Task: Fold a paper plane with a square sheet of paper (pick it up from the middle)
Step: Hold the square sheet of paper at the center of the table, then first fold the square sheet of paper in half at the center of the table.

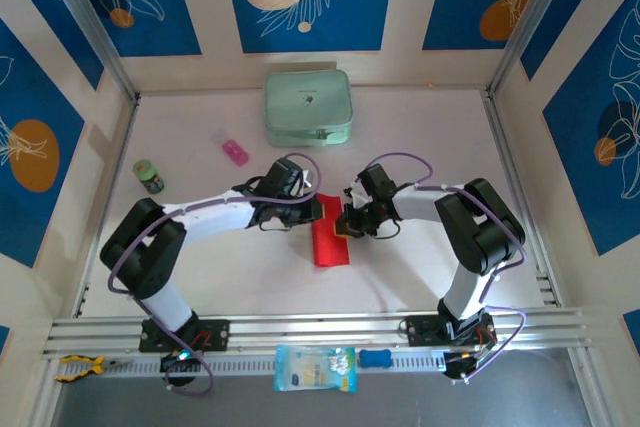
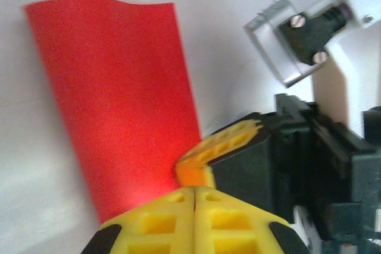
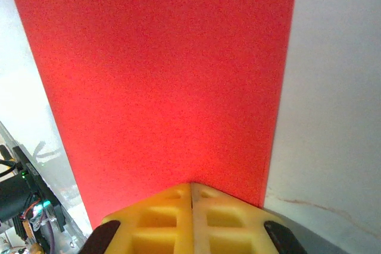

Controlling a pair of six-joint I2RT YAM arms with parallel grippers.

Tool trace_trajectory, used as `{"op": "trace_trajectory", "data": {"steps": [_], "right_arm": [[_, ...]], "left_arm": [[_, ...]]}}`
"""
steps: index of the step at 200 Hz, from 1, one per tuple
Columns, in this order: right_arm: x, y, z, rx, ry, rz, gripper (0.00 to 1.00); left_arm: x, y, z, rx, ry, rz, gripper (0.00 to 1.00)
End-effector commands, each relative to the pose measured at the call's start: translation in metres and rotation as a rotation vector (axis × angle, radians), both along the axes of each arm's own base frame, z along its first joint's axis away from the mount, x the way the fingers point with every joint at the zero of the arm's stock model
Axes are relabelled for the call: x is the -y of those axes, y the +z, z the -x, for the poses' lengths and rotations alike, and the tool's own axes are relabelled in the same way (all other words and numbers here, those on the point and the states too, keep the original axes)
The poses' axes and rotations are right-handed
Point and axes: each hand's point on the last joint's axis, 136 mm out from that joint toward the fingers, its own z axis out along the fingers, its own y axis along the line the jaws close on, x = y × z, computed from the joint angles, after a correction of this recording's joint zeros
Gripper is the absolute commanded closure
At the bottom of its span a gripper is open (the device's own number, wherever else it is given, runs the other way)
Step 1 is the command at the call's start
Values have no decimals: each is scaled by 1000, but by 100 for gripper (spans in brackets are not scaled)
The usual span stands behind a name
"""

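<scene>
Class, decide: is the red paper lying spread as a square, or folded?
Folded, it seems: the red paper lies as a narrow strip, much longer than wide, not a square. Its crease cannot be told.

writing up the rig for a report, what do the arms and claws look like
The left arm and right arm: white links, black joints, a thin purple cable looping along each. The left claw and right claw: blocky yellow fingers with square recesses.
</scene>
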Motion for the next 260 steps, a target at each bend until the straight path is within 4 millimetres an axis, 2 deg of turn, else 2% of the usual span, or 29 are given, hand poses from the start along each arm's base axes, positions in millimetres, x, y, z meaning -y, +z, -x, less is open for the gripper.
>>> {"op": "trace_trajectory", "data": {"steps": [1, 84, 150, 169, 222, 239, 260], "right_arm": [[31, -36, 16, -82, -31, 170, 100], [33, -38, 18, -90, -35, 178, 100], [36, -43, 24, -112, -44, 194, 100], [36, -43, 24, -111, -45, 197, 100], [36, -43, 24, -109, -49, 200, 100], [36, -43, 24, -110, -50, 200, 100], [35, -43, 24, -109, -49, 199, 100]], "left_arm": [[17, -2, 5, -34, -60, 99, 100], [5, -45, 15, -81, -47, 52, 100], [-23, -89, 34, -107, -23, -24, 100], [-23, -83, 34, -98, -28, -20, 100], [4, -21, 24, -82, -46, 107, 100], [7, -19, 27, -99, -46, 118, 100], [6, -30, 33, -135, -43, 113, 100]]}}
